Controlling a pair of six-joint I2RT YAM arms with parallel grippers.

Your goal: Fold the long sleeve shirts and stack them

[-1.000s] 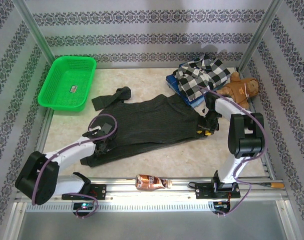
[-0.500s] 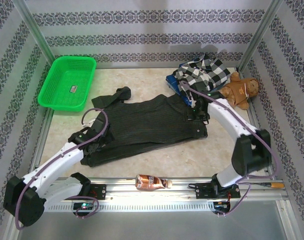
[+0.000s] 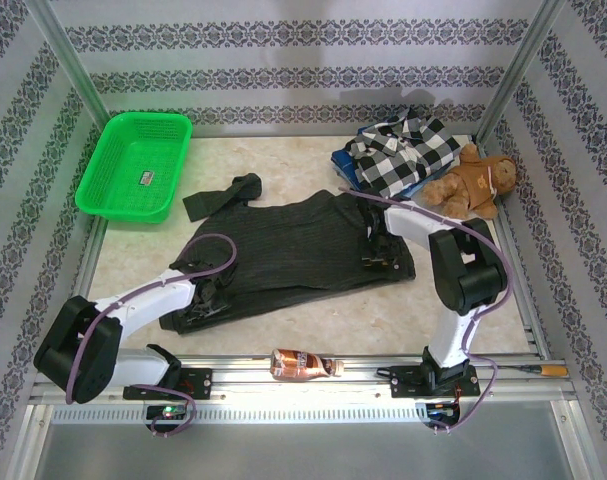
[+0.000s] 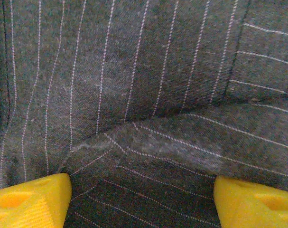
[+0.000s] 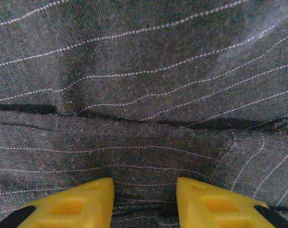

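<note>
**Charcoal shirt mid-fold; stack not yet built**

Progress, judged from the layout: early-to-mid. The checked flannel shirt [image 3: 408, 150] sits bundled at the bench's [image 3: 313, 320] far right corner, on top of a blue garment [image 3: 351, 175]. That makes a rough pile, but it's rumpled, w/ collar and edges sticking out, so prob. not a finished fold. The charcoal shirt [image 3: 283, 250] lies across the bench's middle, flattened into a wide band w/ its near edge doubled over. One sleeve [image 3: 223, 195] trails out toward the far left. Left to do: tuck that sleeve, fold the band down smaller, then stack it w/ the others.

Look of the charcoal shirt: dark weave w/ faint pale pinstripes, soft, w/ creases and overlapping layers. The left wrist view shows a raised ridge of cloth.

Left gripper [image 4: 139, 199]: at the shirt's near left part, claw released, tips wide apart w/ cloth between them.

Right gripper [image 5: 144, 202]: at the shirt's right end, tips partway apart over a seam. Can't tell if it's pinching a fold or just hovering.
</note>
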